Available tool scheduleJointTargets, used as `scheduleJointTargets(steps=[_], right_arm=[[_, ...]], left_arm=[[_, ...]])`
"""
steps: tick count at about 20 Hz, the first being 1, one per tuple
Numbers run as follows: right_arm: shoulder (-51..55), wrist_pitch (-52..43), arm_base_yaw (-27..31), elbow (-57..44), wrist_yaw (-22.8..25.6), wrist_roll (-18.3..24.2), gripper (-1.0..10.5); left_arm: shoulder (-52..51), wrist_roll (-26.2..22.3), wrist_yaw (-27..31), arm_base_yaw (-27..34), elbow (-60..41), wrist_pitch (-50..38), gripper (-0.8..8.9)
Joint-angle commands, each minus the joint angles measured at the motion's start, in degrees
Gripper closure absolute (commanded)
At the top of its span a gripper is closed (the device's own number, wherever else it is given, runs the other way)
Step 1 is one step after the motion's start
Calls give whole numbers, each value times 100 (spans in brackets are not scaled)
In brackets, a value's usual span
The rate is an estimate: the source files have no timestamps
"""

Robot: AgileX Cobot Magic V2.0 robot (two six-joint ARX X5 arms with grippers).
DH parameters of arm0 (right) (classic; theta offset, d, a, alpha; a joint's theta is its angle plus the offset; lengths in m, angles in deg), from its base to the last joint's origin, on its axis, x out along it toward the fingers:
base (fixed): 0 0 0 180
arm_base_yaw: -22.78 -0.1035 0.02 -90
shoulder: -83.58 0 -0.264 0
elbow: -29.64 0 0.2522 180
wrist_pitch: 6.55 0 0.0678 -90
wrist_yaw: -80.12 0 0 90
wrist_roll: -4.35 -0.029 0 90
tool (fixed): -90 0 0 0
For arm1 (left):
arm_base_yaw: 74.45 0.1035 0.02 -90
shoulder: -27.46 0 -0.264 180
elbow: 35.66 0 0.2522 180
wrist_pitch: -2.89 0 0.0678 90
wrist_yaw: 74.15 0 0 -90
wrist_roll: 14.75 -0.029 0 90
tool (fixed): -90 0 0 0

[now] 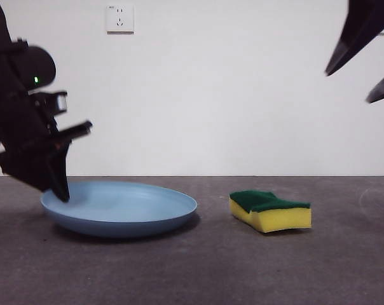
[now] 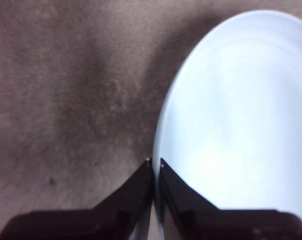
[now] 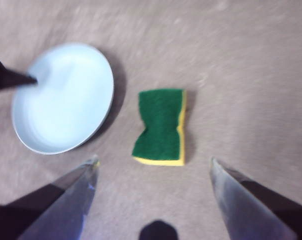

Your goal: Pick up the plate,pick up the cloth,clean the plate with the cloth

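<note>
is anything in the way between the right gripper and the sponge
Nothing visible. The right gripper hangs open above the sponge with only bare table around it; the plate lies off to one side.

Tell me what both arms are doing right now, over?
Left gripper shut on plate rim, plate on table. Right gripper open, high above sponge, not touching. Nothing in the way.

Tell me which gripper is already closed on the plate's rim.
The left gripper: its jaws pinch the plate's rim. The right gripper hangs wide open above the sponge, touching nothing.
</note>
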Motion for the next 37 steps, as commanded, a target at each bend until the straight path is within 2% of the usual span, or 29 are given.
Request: scheduleJointTargets(steps=[1, 4, 6, 8, 11, 17, 19, 21, 23, 25, 30, 34, 37], right_arm=[[-466, -33, -289, 232, 55, 133, 573], [-1329, -31, -820, 730, 909, 391, 578], [-1838, -31, -1099, 1032, 1224, 542, 586], [-2295, -35, -1300, 1261, 1392, 662, 641], [-2892, -79, -1521, 1403, 1668, 732, 640], [-3814, -393, -1694, 1403, 1696, 758, 641], [-4065, -490, -1700, 1403, 1720, 719, 734], [-4293, -511, -1709, 1403, 1987, 688, 797], [-4380, -509, -1707, 1403, 2059, 688, 821], [-4380, -511, -1707, 1403, 2127, 761, 966], [-4197, -448, -1718, 1408, 2120, 656, 963], [-3311, -411, -1886, 1408, 2085, 435, 963], [-2507, -404, -2122, 1408, 2061, 262, 963]], left_arm=[[-461, -345, 46, -59, 173, 321, 822], [-1228, -376, 39, -63, 354, 699, 822], [-1777, -378, 37, -68, 389, 944, 822], [-2282, -376, 39, -83, 389, 1152, 822], [-2892, -374, 37, -94, 389, 1495, 822], [-3298, -374, 42, -181, 389, 1867, 822], [-3296, -372, 42, -229, 389, 1873, 822], [-3296, -372, 55, -271, 389, 1871, 822], [-3296, -372, 55, -271, 389, 1871, 822], [-3294, -372, 68, -271, 387, 1875, 822], [-3038, -428, 785, -278, 387, 1853, 822], [-2291, -476, 796, -306, 387, 1663, 822], [-1622, -455, 774, -560, 387, 1447, 822]])
